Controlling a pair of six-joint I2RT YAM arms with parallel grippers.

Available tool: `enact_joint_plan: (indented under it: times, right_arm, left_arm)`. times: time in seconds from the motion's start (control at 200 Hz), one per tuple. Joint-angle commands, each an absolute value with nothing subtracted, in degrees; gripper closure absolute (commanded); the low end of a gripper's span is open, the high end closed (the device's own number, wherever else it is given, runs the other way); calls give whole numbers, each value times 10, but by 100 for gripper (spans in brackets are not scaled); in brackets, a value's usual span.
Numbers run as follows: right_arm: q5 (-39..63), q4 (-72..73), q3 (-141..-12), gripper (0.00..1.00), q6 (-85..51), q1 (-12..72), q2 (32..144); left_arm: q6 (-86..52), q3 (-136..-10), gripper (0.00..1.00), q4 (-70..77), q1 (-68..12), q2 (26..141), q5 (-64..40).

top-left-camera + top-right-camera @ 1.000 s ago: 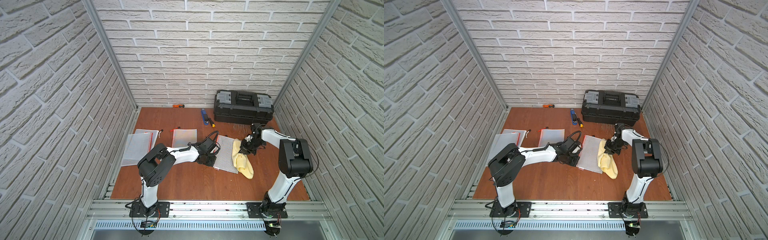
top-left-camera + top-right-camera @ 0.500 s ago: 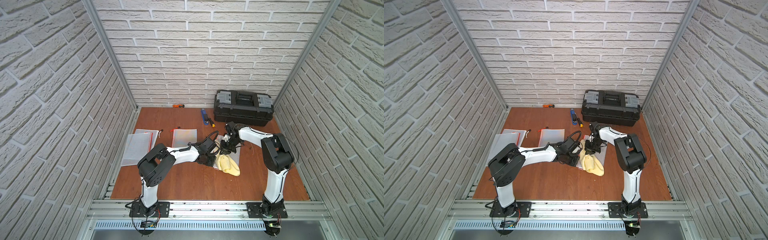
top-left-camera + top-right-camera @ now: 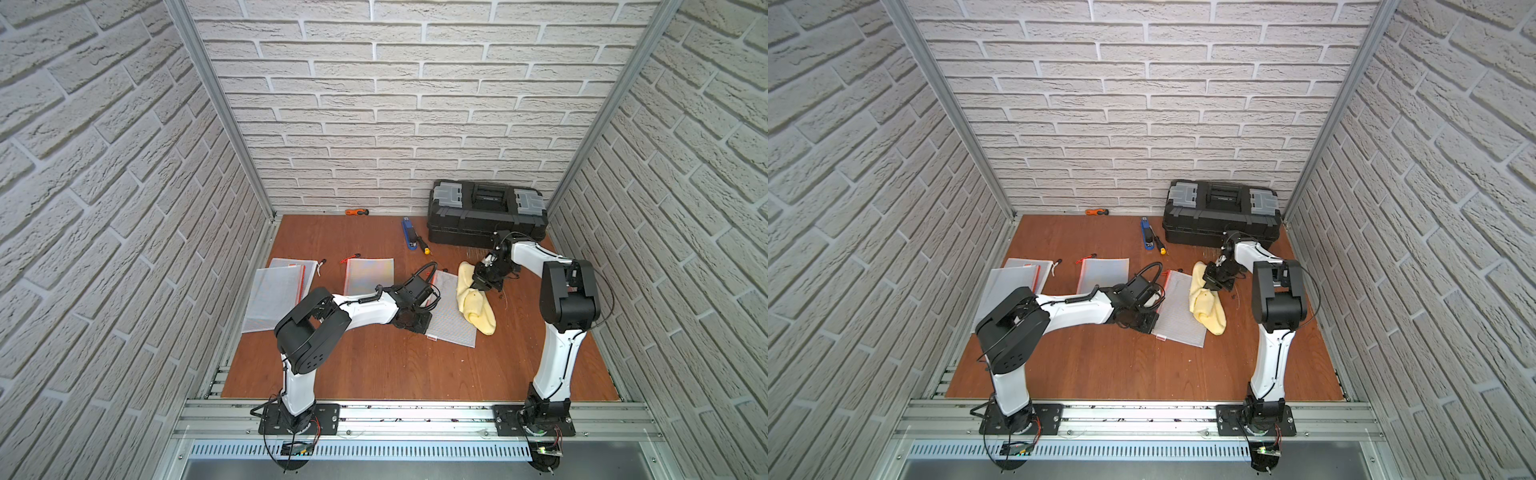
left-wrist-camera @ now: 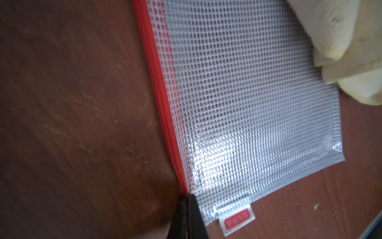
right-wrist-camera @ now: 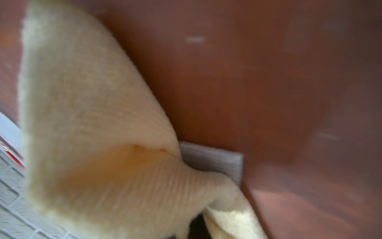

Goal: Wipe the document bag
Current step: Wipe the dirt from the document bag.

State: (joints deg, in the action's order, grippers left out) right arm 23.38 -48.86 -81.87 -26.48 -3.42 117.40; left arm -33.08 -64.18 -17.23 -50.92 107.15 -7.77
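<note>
The document bag (image 3: 451, 318) (image 3: 1179, 316), clear mesh with a red zip edge, lies flat on the brown table. My left gripper (image 3: 417, 328) (image 3: 1142, 322) is shut, and its tips (image 4: 187, 197) rest on the zip edge near the bag's (image 4: 248, 103) labelled corner. The right gripper (image 3: 478, 284) (image 3: 1211, 282) (image 5: 196, 225) is shut on a yellow cloth (image 3: 473, 305) (image 3: 1206, 309) (image 5: 93, 124). The cloth trails along the bag's right edge, part on the mesh and part on the table. Its folds (image 4: 351, 51) cover the bag's far corner.
A black toolbox (image 3: 486, 212) stands at the back right, close behind my right arm. A blue stapler (image 3: 409, 235), a small screwdriver (image 3: 422, 244) and an orange tool (image 3: 357, 212) lie toward the back. Other mesh bags (image 3: 278, 295) (image 3: 369, 276) lie to the left.
My right gripper dragged the cloth leftward over the bag, then back to the bag's right edge. The left gripper stayed put on the zip edge.
</note>
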Motion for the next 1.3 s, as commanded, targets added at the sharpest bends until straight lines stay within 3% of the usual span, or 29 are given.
enact_joint_plan:
  times: [0.0, 0.33, 0.4, 0.445, 0.48, 0.52, 0.58, 0.71, 0.865, 1.12, 1.295]
  right_arm:
    - [206, -517, -786, 98, -234, -59, 1129]
    - [224, -532, -735, 98, -226, -69, 980]
    - [229, -537, -722, 98, -221, -68, 960]
    - [229, -536, -709, 98, -218, -68, 948]
    - [228, -535, -695, 98, -216, -68, 940]
    - [225, -533, -679, 98, -214, -68, 930]
    - [222, -525, -653, 98, -213, -68, 919]
    - [232, -501, -608, 98, -214, -68, 910]
    - [236, -491, -591, 98, -214, -69, 905]
    - [232, -496, -600, 98, -211, -70, 900]
    - [240, -490, -596, 98, -213, -70, 910]
  left_arm:
    - [-323, -628, 100, -249, -512, 1084, -57]
    - [-323, -627, 100, -237, -504, 1044, -53]
    - [-323, -629, 75, -227, -499, 1028, -62]
    - [-323, -631, 45, -220, -494, 1016, -66]
    - [-322, -632, 31, -211, -491, 1005, -72]
    - [-319, -632, 21, -201, -486, 993, -82]
    - [-317, -633, 14, -181, -476, 979, -97]
    - [-321, -638, 15, -130, -445, 990, -157]
    - [-322, -661, 36, -96, -432, 1039, -189]
    - [-316, -687, 37, -107, -427, 1069, -195]
    - [-320, -692, 44, -109, -425, 1093, -200]
